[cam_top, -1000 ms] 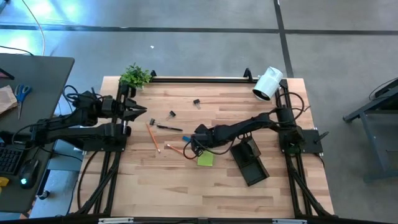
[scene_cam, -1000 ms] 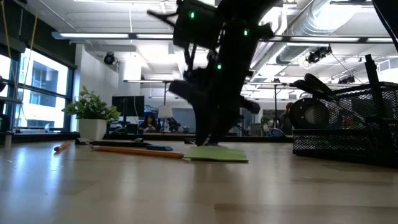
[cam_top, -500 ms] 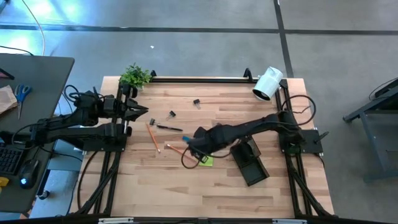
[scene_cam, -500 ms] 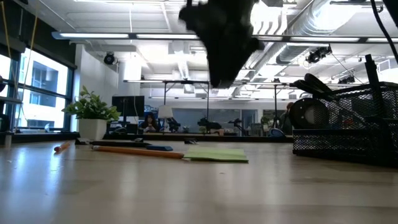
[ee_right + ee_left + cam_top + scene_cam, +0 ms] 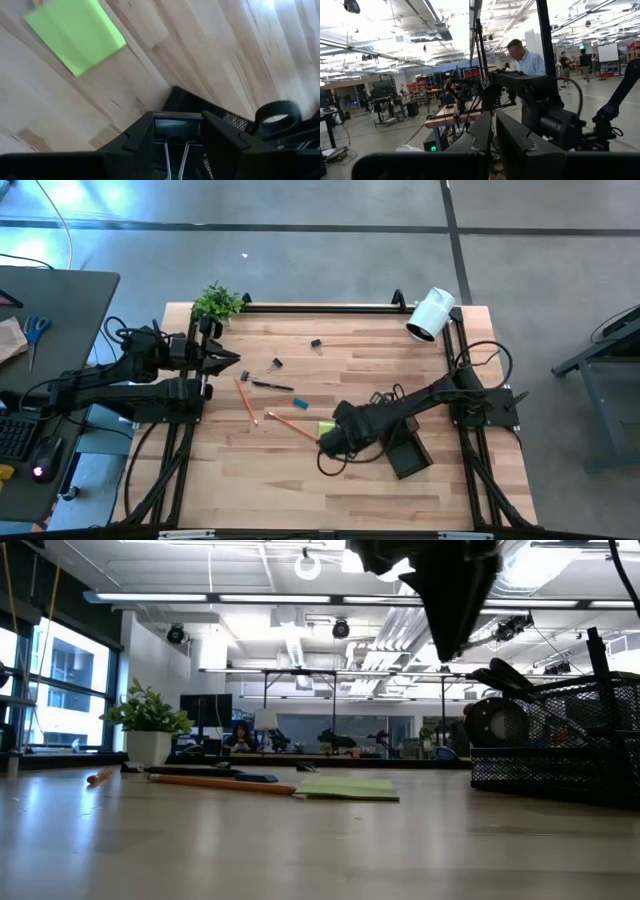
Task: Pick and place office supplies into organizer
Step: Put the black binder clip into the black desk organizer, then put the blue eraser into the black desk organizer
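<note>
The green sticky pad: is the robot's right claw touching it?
Apart. In the low view, the sticky pad lies flat on the table while the right gripper hangs high above. It's shut on a binder clip.

No text, label, brand, number or sign can be read anywhere: the pale board far off in the left wrist view is too small and blurred to make out.

left gripper [image 5: 492,145]: fingers nearly together | beyond: person [image 5: 526,60] in light shirt, workshop room
</note>
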